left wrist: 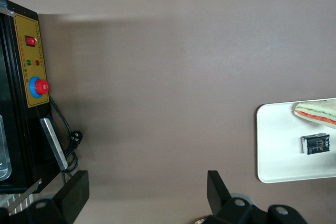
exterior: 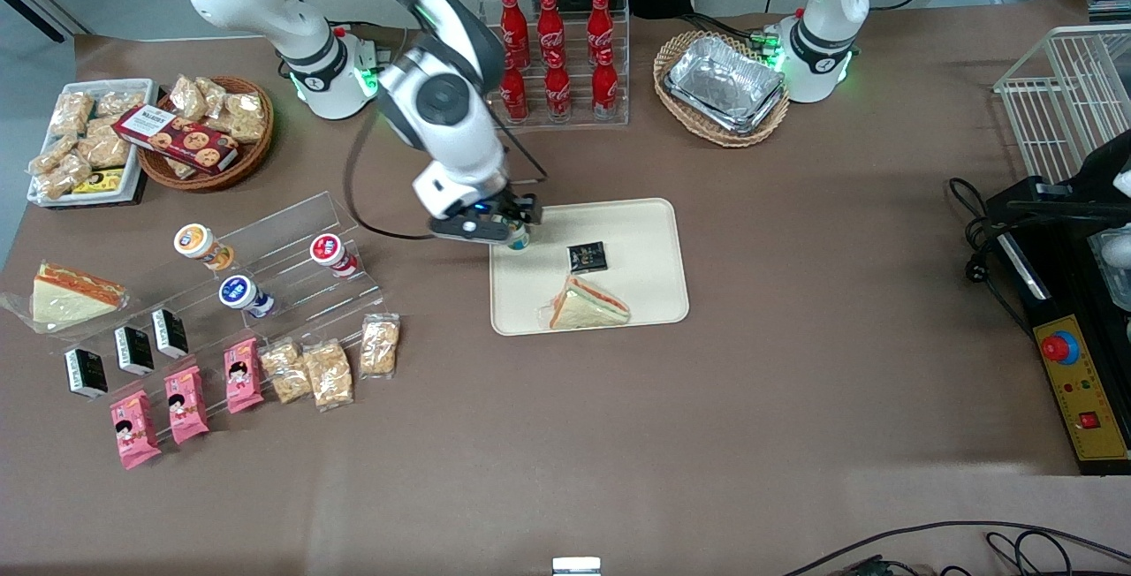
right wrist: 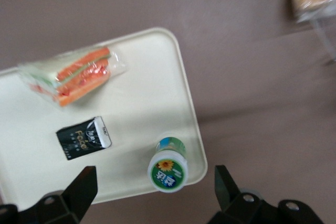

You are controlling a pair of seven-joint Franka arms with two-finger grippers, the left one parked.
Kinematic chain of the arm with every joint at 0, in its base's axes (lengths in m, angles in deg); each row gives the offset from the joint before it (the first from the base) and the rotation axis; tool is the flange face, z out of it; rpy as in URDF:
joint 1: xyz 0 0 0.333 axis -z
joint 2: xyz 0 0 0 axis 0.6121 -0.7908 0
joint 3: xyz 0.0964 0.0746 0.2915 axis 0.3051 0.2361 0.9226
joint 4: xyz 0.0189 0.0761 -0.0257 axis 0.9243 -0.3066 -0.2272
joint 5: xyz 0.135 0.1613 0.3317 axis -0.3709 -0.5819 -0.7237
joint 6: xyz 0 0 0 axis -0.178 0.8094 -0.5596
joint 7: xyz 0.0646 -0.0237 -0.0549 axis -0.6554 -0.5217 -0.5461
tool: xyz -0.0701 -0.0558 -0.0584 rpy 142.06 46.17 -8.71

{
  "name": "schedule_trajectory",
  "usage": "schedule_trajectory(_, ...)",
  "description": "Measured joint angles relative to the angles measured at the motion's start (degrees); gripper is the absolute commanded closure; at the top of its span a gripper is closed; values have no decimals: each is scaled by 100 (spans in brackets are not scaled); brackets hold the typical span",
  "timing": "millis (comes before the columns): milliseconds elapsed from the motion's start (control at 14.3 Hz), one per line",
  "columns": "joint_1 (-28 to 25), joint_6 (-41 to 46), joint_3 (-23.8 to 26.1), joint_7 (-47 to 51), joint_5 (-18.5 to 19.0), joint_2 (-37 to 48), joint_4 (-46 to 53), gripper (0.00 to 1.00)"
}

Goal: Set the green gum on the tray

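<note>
The green gum (right wrist: 168, 169), a small bottle with a green-rimmed white lid and a teal label, stands upright on the cream-beige tray (right wrist: 142, 103), close to its rim near one corner. My gripper (right wrist: 156, 181) hangs well above it. It is open, with one finger on each side of the bottle and clear of it. In the front view the gripper (exterior: 514, 224) is over the tray's (exterior: 645, 231) corner that lies toward the working arm's end, farther from the camera. The gum (exterior: 519, 241) peeks out below it. The tray also shows in the left wrist view (left wrist: 278, 150).
A wrapped sandwich (exterior: 588, 305) and a small black packet (exterior: 587, 256) lie on the tray. A clear stepped shelf (exterior: 265, 276) with orange-, red- and blue-lidded bottles stands toward the working arm's end. A cola bottle rack (exterior: 555, 55) and a basket with a foil pan (exterior: 723, 86) stand farther back.
</note>
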Motion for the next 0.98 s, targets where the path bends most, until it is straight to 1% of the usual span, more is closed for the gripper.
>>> schedule_trajectory(140,365,564,-20,-347,0,458,182,0)
schedule_trajectory(280,865,949,-34,-920,0,737,343,0)
schedule_trajectory(629,2283,1156,-64,-2484,0,839,657,0)
schedule_trajectory(769,2847,1228,-72,-3332,0,857,738,0)
schedule_trajectory(979,3576,1663,-105,-4344,1,1058,800,0)
